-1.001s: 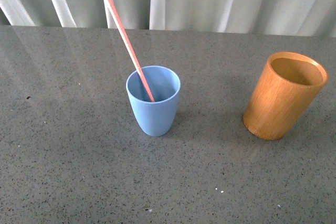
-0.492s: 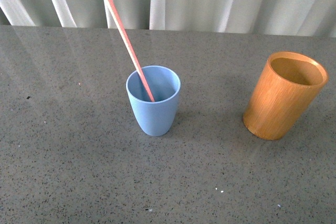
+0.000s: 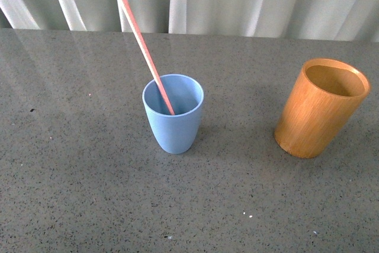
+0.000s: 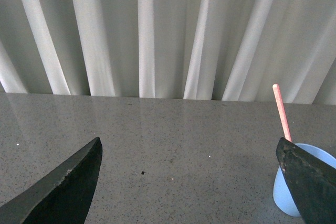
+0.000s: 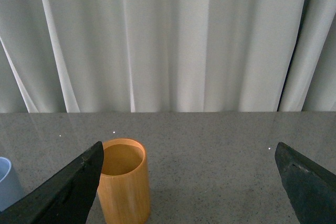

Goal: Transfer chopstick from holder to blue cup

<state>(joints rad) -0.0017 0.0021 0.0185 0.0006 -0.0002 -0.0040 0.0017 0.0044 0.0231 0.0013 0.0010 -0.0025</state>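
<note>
Moved: nothing; chopstick (image 3: 146, 53) stays leaning in blue cup (image 3: 173, 114).
Holder (image 3: 320, 108): beside cup, empty.
Jaws: both wide, empty.
Advice: keep clear.

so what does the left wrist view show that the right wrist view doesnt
Only the left wrist view shows the chopstick rising out of the blue cup, plus the left gripper, jaws wide open. Only the right wrist view shows the holder, nothing visible in it, and the right gripper, also open. Both share the grey table, the white curtain behind it, and at least an edge of the blue cup.
</note>
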